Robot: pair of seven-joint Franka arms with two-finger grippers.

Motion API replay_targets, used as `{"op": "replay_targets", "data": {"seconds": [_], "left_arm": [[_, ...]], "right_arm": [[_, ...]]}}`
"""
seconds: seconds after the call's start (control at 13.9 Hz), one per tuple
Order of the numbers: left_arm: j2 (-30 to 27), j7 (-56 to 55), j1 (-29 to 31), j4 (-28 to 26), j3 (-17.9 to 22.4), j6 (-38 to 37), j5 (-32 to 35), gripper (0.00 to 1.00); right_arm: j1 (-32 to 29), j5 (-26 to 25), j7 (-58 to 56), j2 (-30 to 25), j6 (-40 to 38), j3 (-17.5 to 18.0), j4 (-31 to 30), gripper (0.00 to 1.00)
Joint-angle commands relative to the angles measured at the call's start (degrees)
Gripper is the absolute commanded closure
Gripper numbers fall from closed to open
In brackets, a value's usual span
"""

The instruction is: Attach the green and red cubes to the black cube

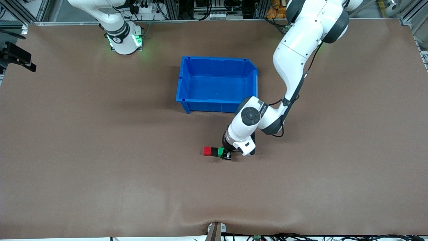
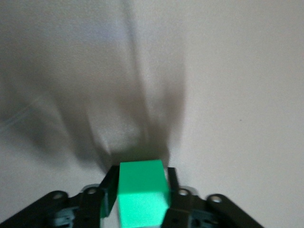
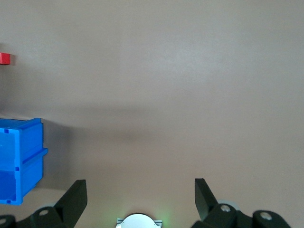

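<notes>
The left arm reaches from its base down over the middle of the worktop, elbow bent and wrist turned downward, so that the left gripper (image 1: 226, 155) sits low at the worktop surface. Its two black fingers (image 2: 108, 192) stand on either side of the green cube (image 2: 143, 194), close against its faces, though a firm grip cannot be confirmed. The right arm waits folded near its base, with the right gripper (image 3: 140, 199) held above bare worktop and its fingers (image 3: 73, 202) spread wide apart, holding nothing.
</notes>
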Motion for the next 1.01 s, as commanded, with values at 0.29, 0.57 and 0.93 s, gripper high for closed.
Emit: {"op": "replay_targets", "data": {"seconds": [0.29,0.57,0.93], "left_arm": [[-1.3,0.5,-2.9,1.3,3.5,0.2,6.0,0.00],[-9.0,1.8,-0.9,0.9,4.8,-9.2,11.4,0.00],[-21.4,23.3,7.5,-3.7,4.1,-21.4,10.4,0.00]], "right_arm": [[-0.7,1.1,-0.7,-0.4,-0.1,0.5,0.5,0.00],[-0.7,0.7,-0.9,-0.1,0.5,0.5,0.4,0.00],[-0.4,0.4,-0.9,-0.1,0.8,0.5,0.4,0.00]]}}
